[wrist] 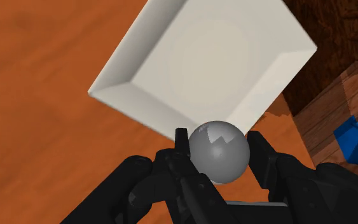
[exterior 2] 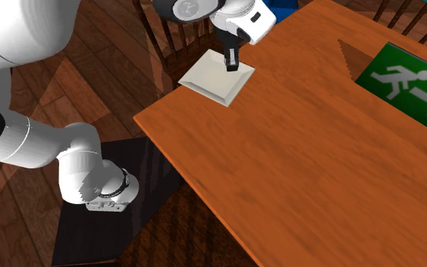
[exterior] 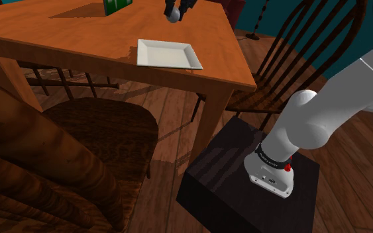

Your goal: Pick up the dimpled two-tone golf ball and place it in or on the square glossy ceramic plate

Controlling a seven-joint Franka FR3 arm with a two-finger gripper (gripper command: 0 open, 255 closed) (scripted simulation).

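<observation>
One smooth grey ball (wrist: 217,153) clasped in tool (wrist: 219,141), square white plate (wrist: 209,63) nearby

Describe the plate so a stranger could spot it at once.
Start at the orange-brown wooden table and go to its corner nearest the robot's black stand. There lies a shallow square plate. It is off-white with a sloped rim, unlike the green exit sign farther along the table.
</observation>
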